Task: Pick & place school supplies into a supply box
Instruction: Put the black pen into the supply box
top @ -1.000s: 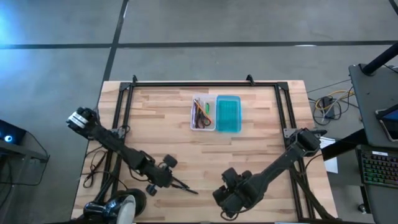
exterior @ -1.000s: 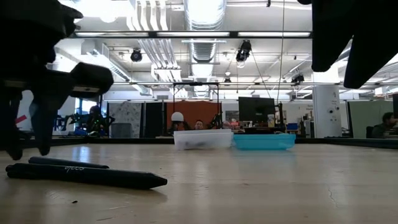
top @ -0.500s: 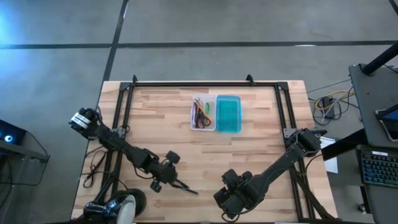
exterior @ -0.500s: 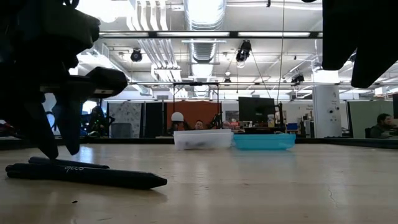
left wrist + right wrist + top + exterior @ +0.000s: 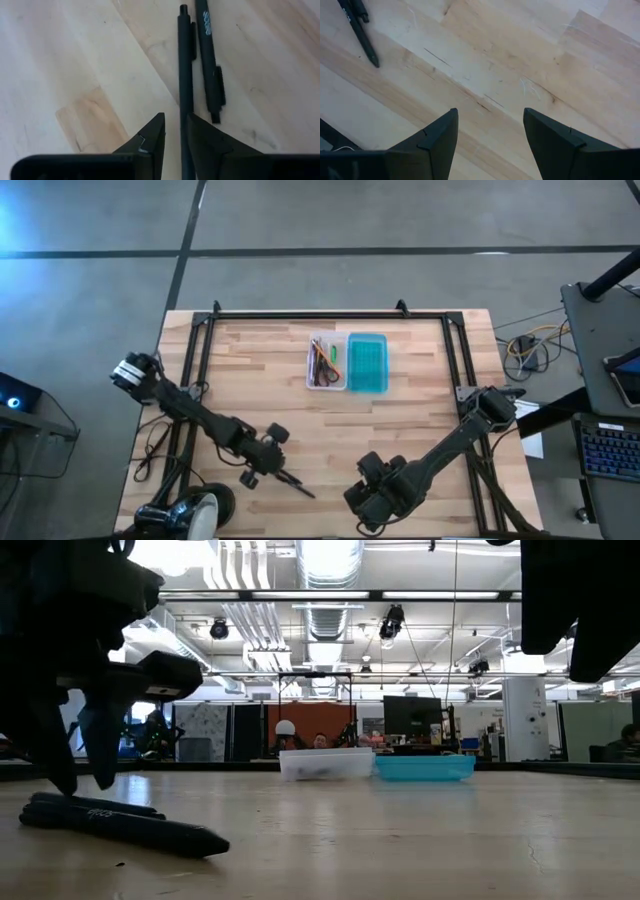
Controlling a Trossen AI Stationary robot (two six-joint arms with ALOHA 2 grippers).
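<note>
The wooden table [image 5: 400, 420] is holding everything, and its bare top is giving the arms room to work. Far from the arms, near the back edge, the box [image 5: 327, 361] is sitting with its blue lid [image 5: 367, 362] lying flat beside it, touching it. The lid is lying open like that so things can be dropped straight in. Some supplies [image 5: 322, 360] are already lying inside, a green one and some long thin ones, but they are too small to tell apart. So part of the job looks done. At the front of the table the right gripper [image 5: 375, 490] is hanging above bare wood with its fingers wide apart and nothing between them. It is probably just waiting there, out of the way. The left gripper [image 5: 268, 463] is down low at the front too, well apart from the box. It is reaching over two dark pens [image 5: 197, 60] that are lying side by side on the wood, nearly touching. In the left wrist view its fingers [image 5: 150, 142] are only a little way apart, and one pen [image 5: 185, 75] is running right into the narrow gap between them. The fingers are lined up along that pen so they can squeeze it, but it is not clear that they are gripping it yet. The other pen [image 5: 209, 60] is lying just beside, outside the fingers. In the low view both pens are resting flat on the table. They are likely the last things left to carry over to the box.
</note>
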